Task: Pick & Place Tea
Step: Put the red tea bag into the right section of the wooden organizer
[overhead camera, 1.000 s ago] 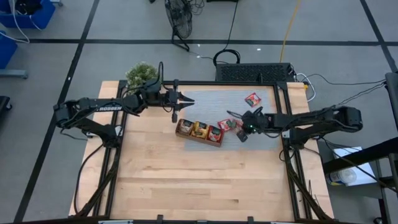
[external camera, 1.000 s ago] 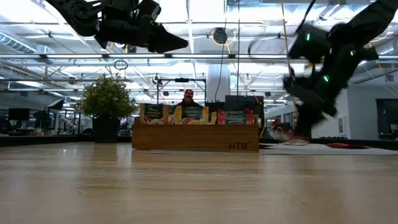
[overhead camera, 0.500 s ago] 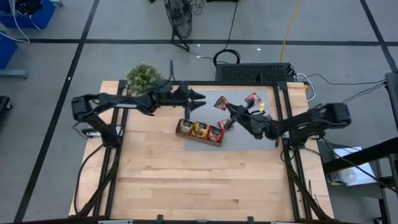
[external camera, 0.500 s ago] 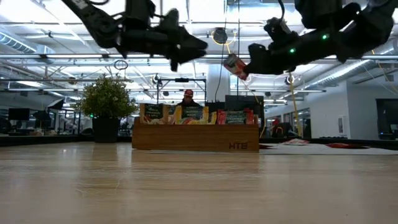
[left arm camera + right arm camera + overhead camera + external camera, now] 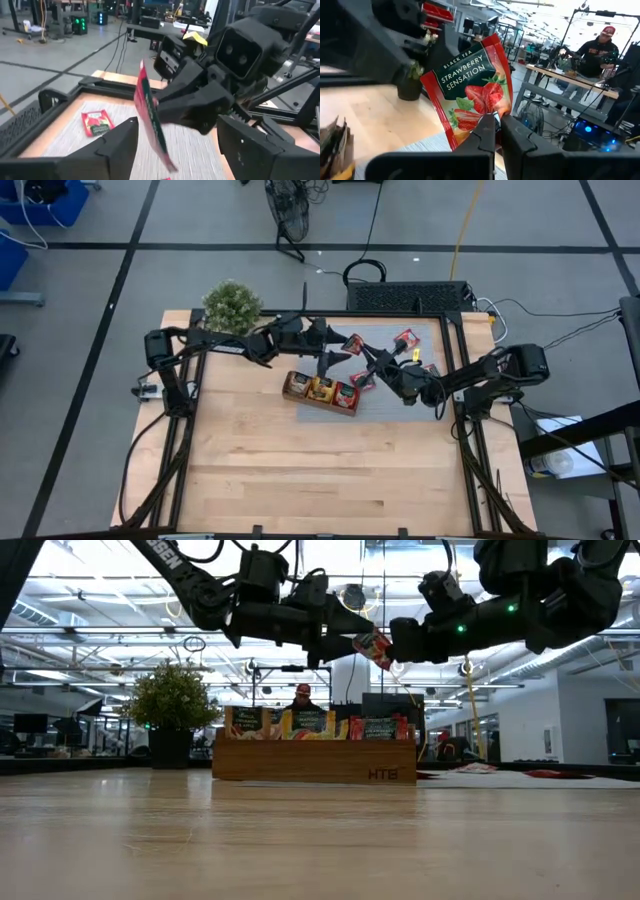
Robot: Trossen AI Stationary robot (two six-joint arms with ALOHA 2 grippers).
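A red strawberry tea sachet [image 5: 470, 95] hangs in the air over the grey mat [image 5: 395, 405], with my right gripper [image 5: 495, 124] shut on it. In the high view the sachet [image 5: 353, 343] is between the two arms. My left gripper [image 5: 175, 150] is open and level. One of its fingers stands on each side of the edge-on sachet [image 5: 150, 117], apart from it. The brown tray [image 5: 321, 391] sits on the mat below, with sachets standing in its compartments. More red sachets [image 5: 406, 338] lie flat on the mat. My right gripper pinches the sachet's lower edge [image 5: 489, 113], near a corner, between its two fingers. The fingers reach about level from the table's right side. The sachet stands up from the fingertips, tilted, lifted clear of mat and tray.
A potted plant [image 5: 230, 305] stands at the table's far left corner. A loose red sachet [image 5: 362, 382] lies beside the tray's right end, another [image 5: 97, 122] on the mat beyond. Bare wood fills the table's near half. A person [image 5: 303, 695] stands in the room beyond.
My right gripper has lifted the red sachet off the mat, tipped from pointing down to about level, and carried it toward the far left. My left gripper has moved toward the table's right, to the sachet, dipped a little, rolled and opened.
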